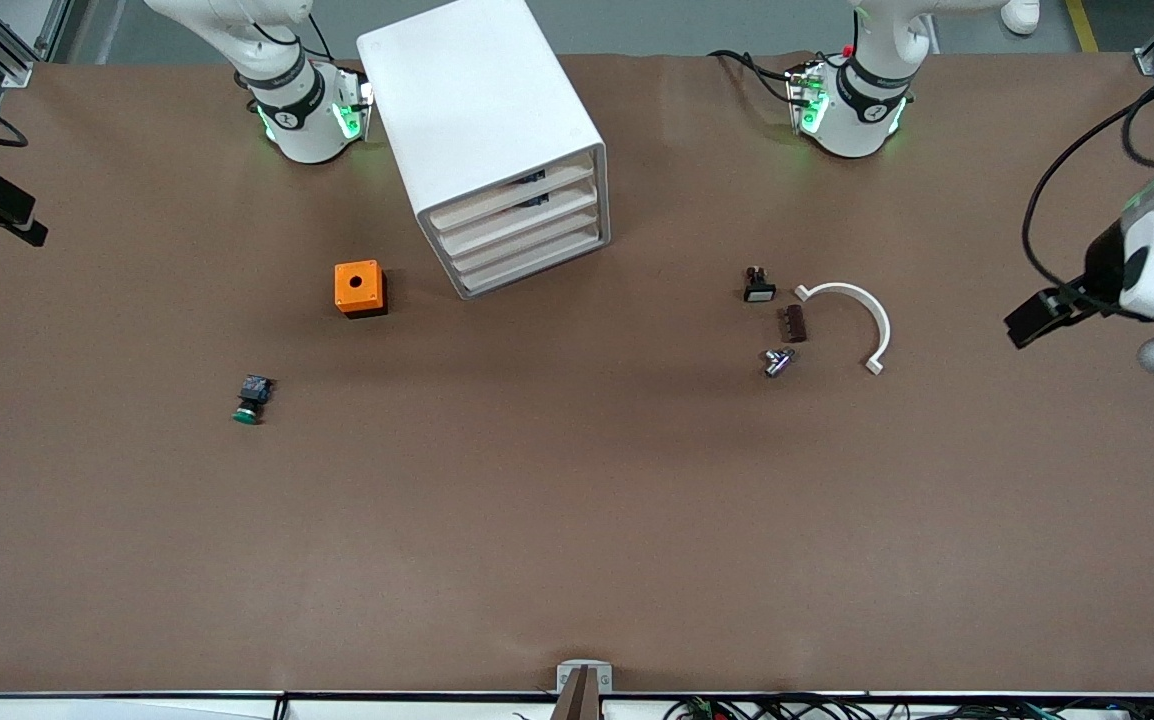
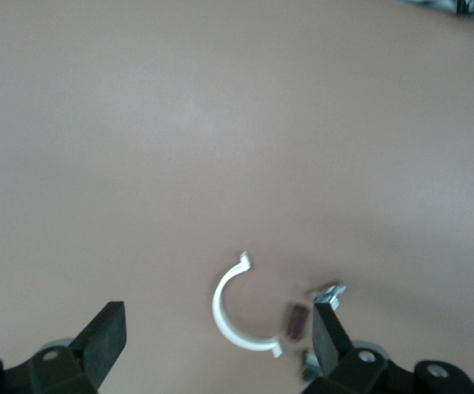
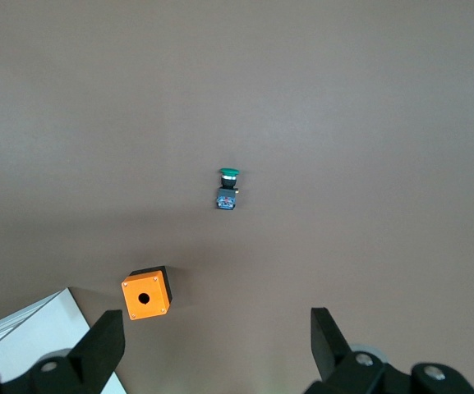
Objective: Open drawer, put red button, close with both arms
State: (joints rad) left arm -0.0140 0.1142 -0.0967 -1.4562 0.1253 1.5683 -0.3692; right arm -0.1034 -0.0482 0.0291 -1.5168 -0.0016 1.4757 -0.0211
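Observation:
No red button shows in any view. The white drawer cabinet point(image 1: 497, 130) stands between the arms' bases with all its drawers shut; its corner shows in the right wrist view point(image 3: 31, 345). A green-capped button point(image 1: 251, 398) lies nearer the front camera, toward the right arm's end, and shows in the right wrist view point(image 3: 228, 189). My left gripper point(image 1: 1025, 327) is open and empty, high over the table's left-arm end point(image 2: 216, 324). My right gripper point(image 1: 35, 225) is open and empty, high over the right-arm end point(image 3: 216, 324).
An orange box with a round hole point(image 1: 359, 288) sits beside the cabinet point(image 3: 144, 295). Toward the left arm's end lie a white half-ring clamp point(image 1: 862, 310) point(image 2: 228, 316), a small black part point(image 1: 759, 287), a brown piece point(image 1: 795, 323) and a metal piece point(image 1: 777, 362).

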